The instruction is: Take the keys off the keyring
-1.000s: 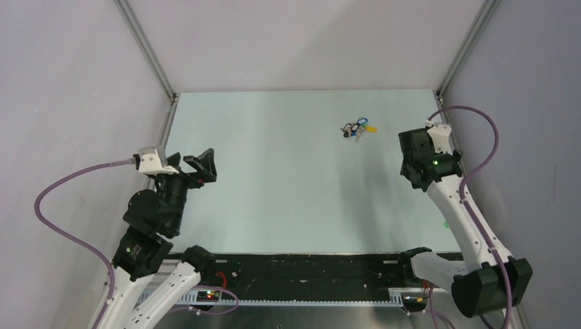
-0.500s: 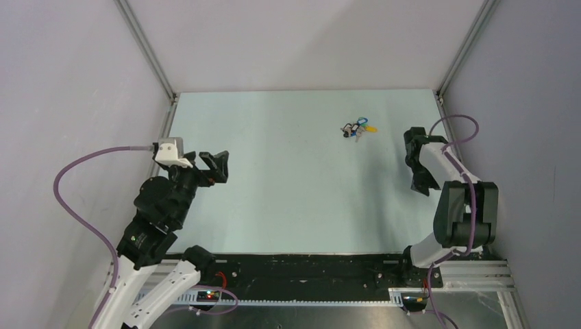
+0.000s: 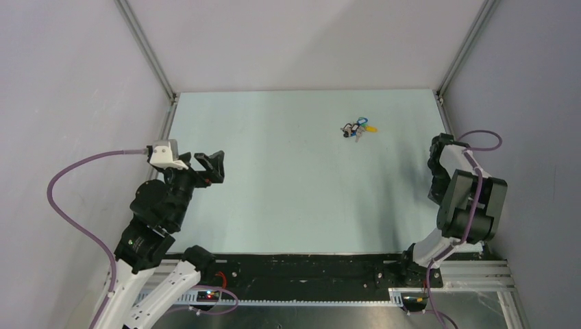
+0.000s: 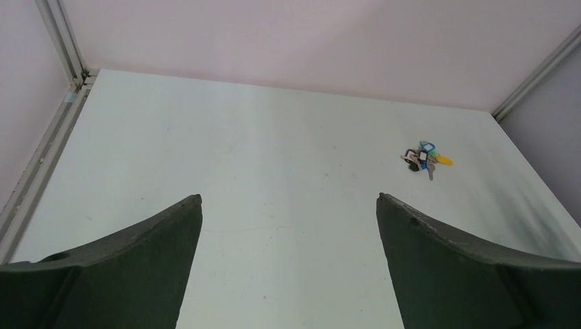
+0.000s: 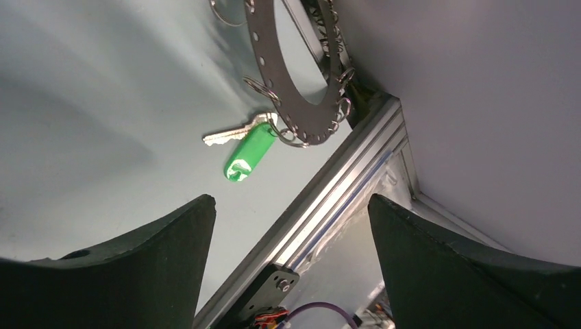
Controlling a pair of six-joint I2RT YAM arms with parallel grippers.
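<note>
In the right wrist view the keyring (image 5: 259, 55), a large flat grey ring rimmed with small wire loops, is at the table's edge beside the aluminium rail. A key with a green plastic head (image 5: 246, 157) and silver blade hangs from one loop and rests on the table. My right gripper (image 5: 289, 199) is open and empty, some way short of the green key. The ring and green key are hidden in the top view, where the right arm (image 3: 473, 199) is folded by the right wall. My left gripper (image 3: 218, 168) is open and empty above the table's left side, and also shows in the left wrist view (image 4: 288, 197).
A small bunch of keys with blue and yellow heads (image 3: 358, 128) lies at the back right of the table, also seen in the left wrist view (image 4: 425, 156). The aluminium frame rail (image 5: 342, 199) runs along the right edge. Walls close in three sides.
My right arm has folded back against the right wall, its gripper swinging from the table's right side toward the edge. My left gripper has shifted slightly to the right.
</note>
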